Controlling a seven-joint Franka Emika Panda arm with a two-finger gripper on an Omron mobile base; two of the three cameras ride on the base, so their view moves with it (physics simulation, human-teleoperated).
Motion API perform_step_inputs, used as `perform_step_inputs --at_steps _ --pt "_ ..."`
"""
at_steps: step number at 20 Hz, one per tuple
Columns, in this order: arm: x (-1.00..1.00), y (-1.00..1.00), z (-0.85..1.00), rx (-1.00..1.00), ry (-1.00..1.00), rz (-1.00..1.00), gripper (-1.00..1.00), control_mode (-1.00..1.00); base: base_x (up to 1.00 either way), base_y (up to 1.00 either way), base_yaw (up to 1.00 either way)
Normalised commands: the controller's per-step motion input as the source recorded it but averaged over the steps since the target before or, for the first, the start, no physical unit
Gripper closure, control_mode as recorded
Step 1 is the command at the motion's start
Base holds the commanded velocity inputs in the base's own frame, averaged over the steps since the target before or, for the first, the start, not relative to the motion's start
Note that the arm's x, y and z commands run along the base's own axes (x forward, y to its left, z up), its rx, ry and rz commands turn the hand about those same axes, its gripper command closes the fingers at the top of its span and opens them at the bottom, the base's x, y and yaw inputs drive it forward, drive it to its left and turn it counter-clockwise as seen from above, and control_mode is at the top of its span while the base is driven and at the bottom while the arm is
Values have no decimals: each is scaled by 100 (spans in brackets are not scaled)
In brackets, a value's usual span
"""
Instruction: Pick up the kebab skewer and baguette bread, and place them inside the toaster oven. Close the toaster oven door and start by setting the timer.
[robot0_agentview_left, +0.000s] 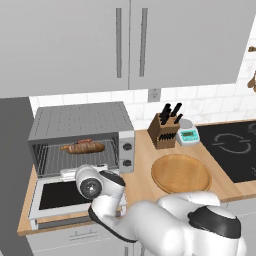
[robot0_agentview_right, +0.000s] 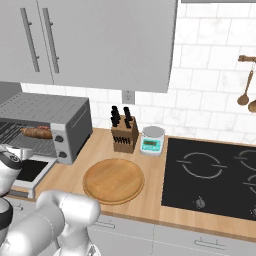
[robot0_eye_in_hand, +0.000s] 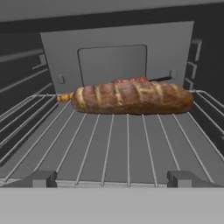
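Two dark fingertips are rising at the lower corners of the hand view, set far apart with nothing between them, so the gripper (robot0_eye_in_hand: 112, 179) is standing released and empty, looking straight into the toaster oven (robot0_agentview_left: 80, 122). Just beyond them the wire rack (robot0_eye_in_hand: 109, 148) is filling the lower half of the frame. Further in, across the middle, the baguette bread (robot0_eye_in_hand: 131, 98) is lying lengthwise on the rack, and the kebab skewer (robot0_eye_in_hand: 131, 81) is peeking out right behind it, its reddish chunks showing over the crust.

In the left base view, the toaster oven door (robot0_agentview_left: 65, 195) is hanging open at the lower left, in front of the oven mouth. Both foods appear loaded, so closing is likely next: the hand should be pulling clear of the opening, catching the door's far edge from below and swinging it up evenly, avoiding the rack.

No brand, label or readable writing is showing anywhere
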Motion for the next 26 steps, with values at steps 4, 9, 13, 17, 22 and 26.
perform_step_inputs --at_steps 4,9,13,17,22,26 --pt "17 0 -6 0 0 0 -100 -100 0 0 0" --pt "21 0 -3 0 0 0 -100 -100 0 0 0" --pt "2 0 -19 0 2 0 -100 -100 0 0 0" --pt "4 0 -19 0 1 0 -100 -100 0 0 0" --pt "15 0 -20 0 0 0 -100 -100 0 0 0" --pt "29 0 -41 0 0 0 -100 -100 0 0 0"
